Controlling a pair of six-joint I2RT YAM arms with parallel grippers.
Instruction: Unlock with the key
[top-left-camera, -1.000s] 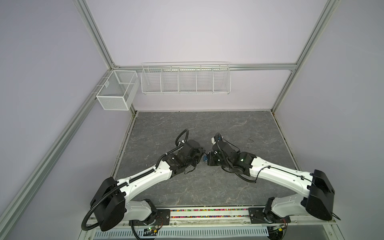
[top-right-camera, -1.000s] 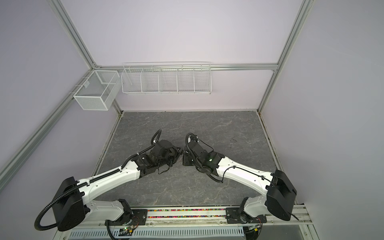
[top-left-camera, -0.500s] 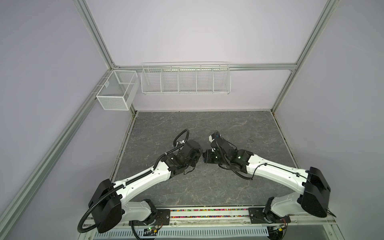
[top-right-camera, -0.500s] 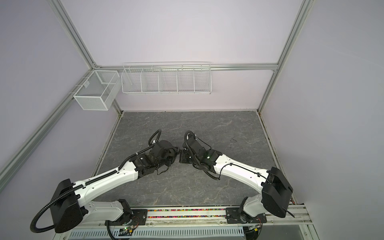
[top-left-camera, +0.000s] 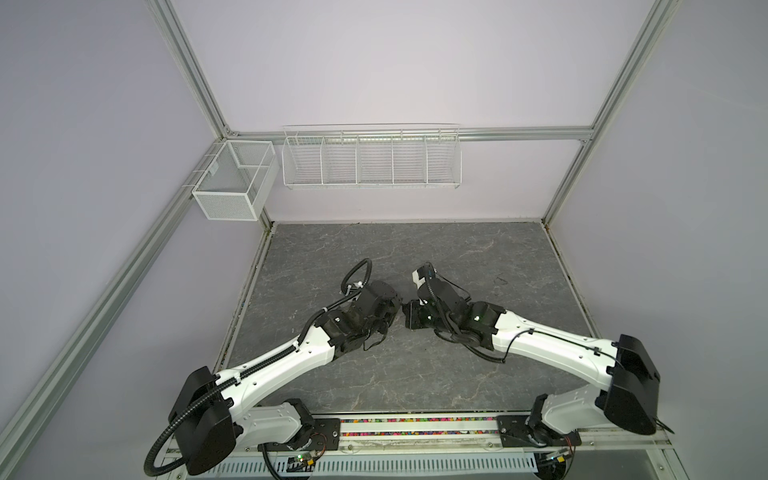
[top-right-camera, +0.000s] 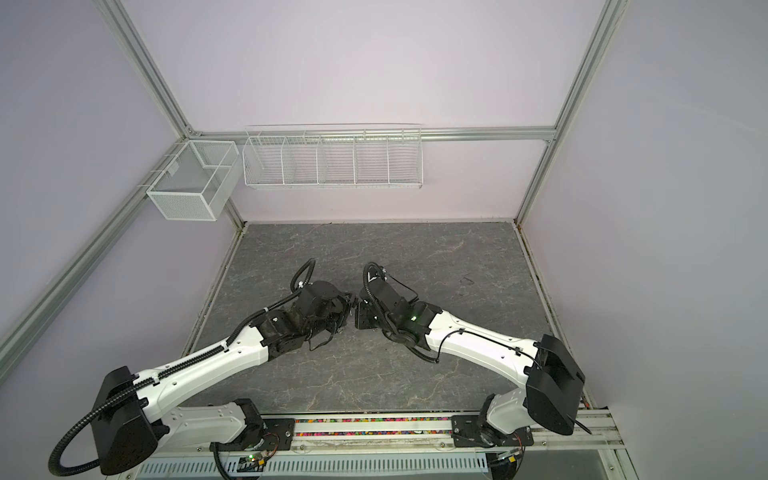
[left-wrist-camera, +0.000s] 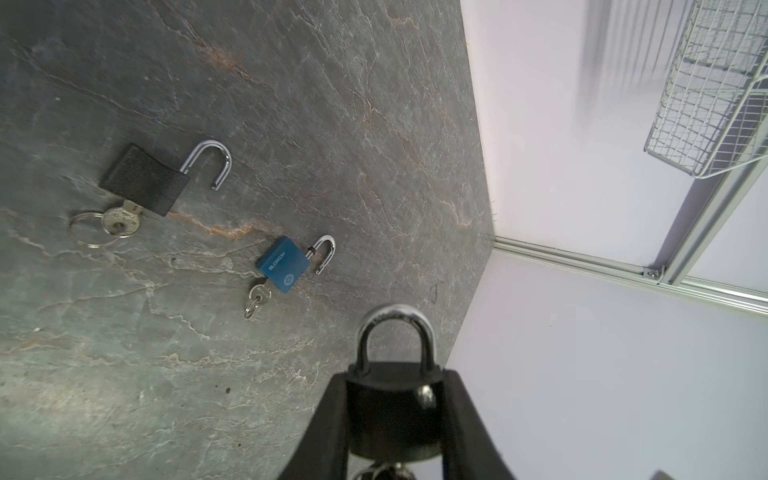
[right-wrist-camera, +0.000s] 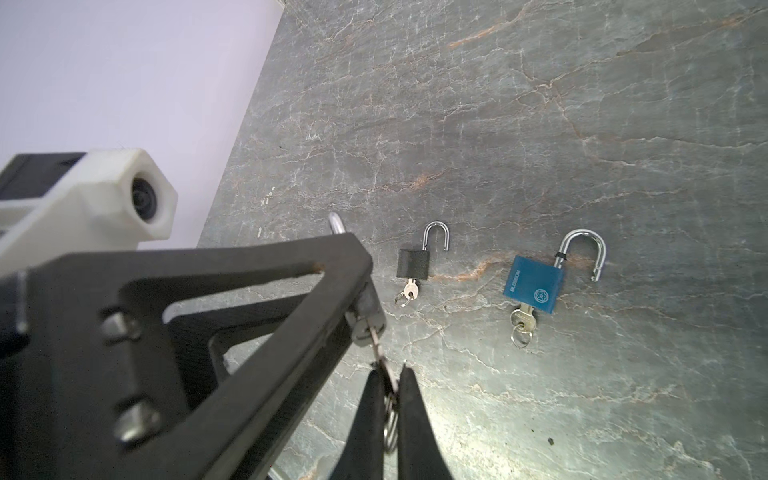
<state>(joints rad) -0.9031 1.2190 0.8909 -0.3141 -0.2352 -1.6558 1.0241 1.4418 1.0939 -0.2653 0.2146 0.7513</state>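
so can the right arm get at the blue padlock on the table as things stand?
Not yet, probably. The right gripper is shut on the key in the black padlock that the left gripper holds. The table toward the blue padlock looks free, so once it lets go, likely yes.

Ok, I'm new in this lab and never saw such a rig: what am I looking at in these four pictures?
These are two robot arms, a left arm and a right arm, mounted at the edge of a grey table; each ends in a two-fingered gripper. Two pictures look down on the whole scene from overhead. The other two come from cameras on the wrists, looking along the fingers. On the table lie a black padlock and a blue padlock, both with shackles open. The left gripper holds a third padlock, shackle closed. The right gripper pinches the key sitting in that lock's keyhole.
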